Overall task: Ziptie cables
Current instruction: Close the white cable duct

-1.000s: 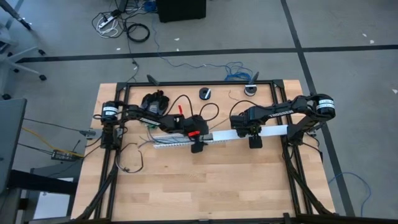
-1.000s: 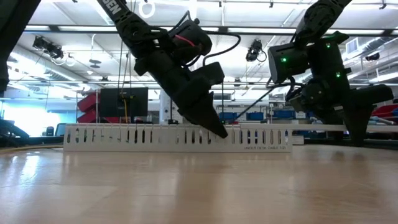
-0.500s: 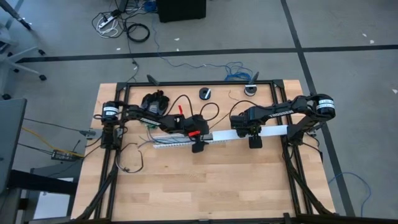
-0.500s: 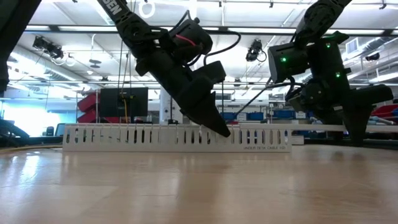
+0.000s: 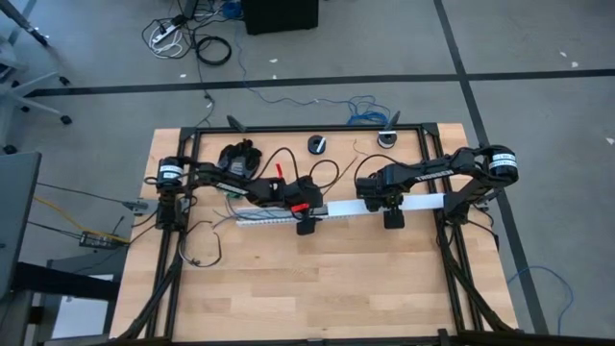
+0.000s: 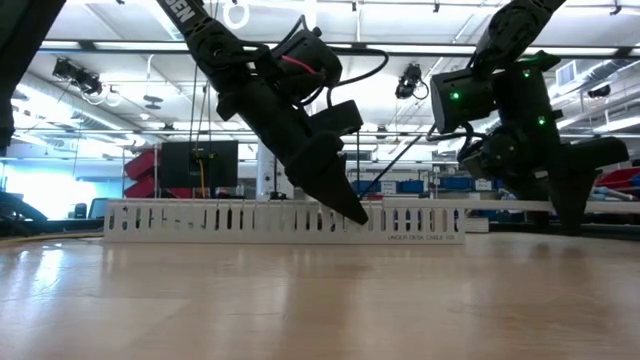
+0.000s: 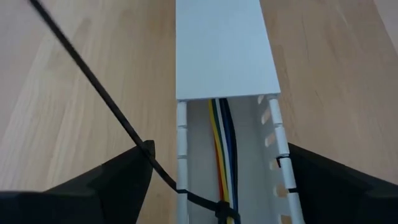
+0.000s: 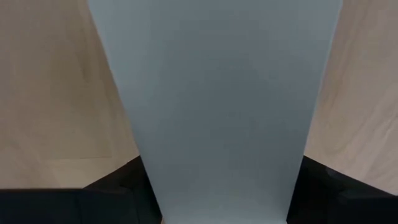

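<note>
A white slotted duct lies across the table, left to right. Its right half bears a plain white cover. In the open half run the cables, yellow, black and blue wires lying side by side. A black zip tie wraps them, and its thin tail runs off over the duct wall. My left gripper slants down over the duct's middle, open, with a finger on either side of the duct. My right gripper points down over the covered part. My right gripper pinches the covered duct between its two fingers, one on each long side wall. The fingers come from above, pointing down, and lie across the duct. The duct rests flat on the table.
At the table's far edge lie a black clump and two small round parts. A loose thin wire curls at the near left. Black frame rails run along both sides. Bare wood fills the near half.
My left gripper has rolled slightly at the wrist over the duct and stays open. The duct's left end has barely moved.
</note>
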You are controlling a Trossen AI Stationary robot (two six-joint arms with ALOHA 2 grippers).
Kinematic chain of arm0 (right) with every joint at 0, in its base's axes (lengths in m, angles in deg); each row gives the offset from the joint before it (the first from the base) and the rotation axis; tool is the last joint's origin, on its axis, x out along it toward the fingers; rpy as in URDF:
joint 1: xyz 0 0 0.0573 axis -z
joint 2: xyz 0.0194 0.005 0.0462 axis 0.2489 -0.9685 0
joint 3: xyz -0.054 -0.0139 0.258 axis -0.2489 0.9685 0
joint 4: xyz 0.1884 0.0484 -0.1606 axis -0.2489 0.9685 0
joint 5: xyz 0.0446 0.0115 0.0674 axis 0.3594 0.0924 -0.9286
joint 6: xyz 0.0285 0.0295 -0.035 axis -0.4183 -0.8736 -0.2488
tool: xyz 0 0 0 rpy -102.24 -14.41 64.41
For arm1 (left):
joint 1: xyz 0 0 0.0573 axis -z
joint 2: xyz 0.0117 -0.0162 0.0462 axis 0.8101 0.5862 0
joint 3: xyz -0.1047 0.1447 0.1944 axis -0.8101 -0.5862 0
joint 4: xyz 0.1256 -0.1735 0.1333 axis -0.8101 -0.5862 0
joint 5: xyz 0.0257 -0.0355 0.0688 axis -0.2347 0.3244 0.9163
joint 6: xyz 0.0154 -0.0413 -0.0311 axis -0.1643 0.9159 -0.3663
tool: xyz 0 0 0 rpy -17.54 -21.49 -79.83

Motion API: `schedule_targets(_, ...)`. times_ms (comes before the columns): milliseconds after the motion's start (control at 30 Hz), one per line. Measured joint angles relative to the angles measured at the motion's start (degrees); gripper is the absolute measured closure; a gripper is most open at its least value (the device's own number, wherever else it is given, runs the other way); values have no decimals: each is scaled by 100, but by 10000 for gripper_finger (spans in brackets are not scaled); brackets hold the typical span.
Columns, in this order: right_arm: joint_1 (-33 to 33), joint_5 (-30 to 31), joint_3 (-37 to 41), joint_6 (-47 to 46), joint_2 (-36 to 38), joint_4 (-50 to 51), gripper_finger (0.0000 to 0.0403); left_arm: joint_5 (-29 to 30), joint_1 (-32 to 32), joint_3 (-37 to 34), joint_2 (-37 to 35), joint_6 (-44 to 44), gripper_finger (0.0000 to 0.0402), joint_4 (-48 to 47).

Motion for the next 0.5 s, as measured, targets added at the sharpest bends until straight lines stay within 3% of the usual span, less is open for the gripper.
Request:
schedule_targets(100, 0, -13, -2, 12, 0, -12, 160, 75, 0, 0, 0, 10, 71, -24)
schedule_targets(300, 7, 8, -4, -2, 2, -43, 161, 1159, 9, 11, -9, 22, 70, -383)
schedule_targets(500, 7, -12, -11, -4, 2, -38, 161, 1500, 27, 9, -7, 17, 69, -424)
